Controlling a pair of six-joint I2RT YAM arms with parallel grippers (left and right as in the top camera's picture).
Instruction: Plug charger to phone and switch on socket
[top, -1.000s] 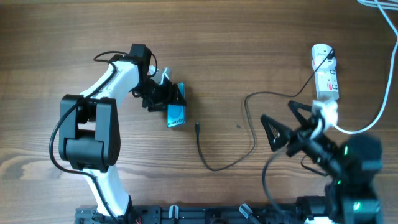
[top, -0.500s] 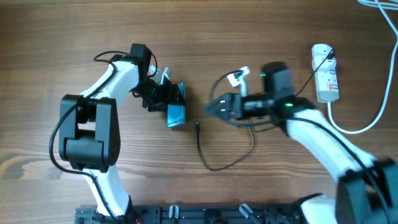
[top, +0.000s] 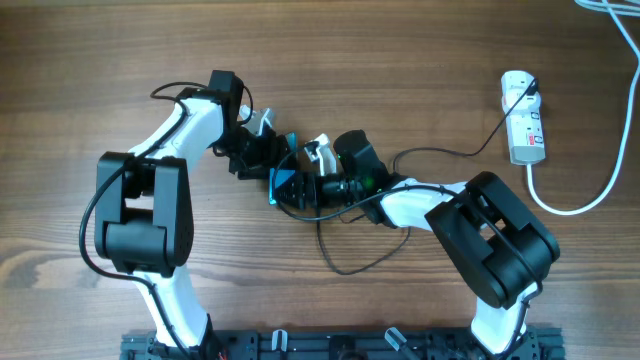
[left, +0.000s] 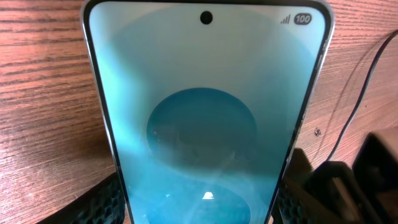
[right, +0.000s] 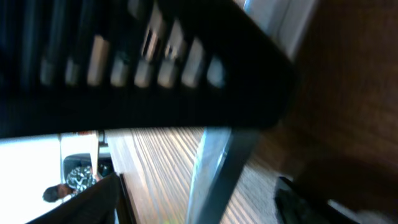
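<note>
The phone (top: 283, 183) has a teal screen and is held tilted above the wood left of centre. It fills the left wrist view (left: 205, 93). My left gripper (top: 262, 155) is shut on the phone's end, one finger on each side (left: 199, 208). My right gripper (top: 300, 187) is right beside the phone, its fingers spread apart (right: 199, 202). A blurred edge of the phone (right: 217, 165) runs between them. The charger cable (top: 345, 268) loops from the socket (top: 523, 118) across the table and under my right arm. Its connector tip is hidden.
A thicker white cord (top: 600, 190) curves from the socket off the right edge. My right arm lies across the table's middle over the cable loop. Bare wood surrounds the socket at the far right.
My right arm has swung from the front right, across the middle, to the phone. The left gripper and phone have stayed put. The connector tip is now covered.
</note>
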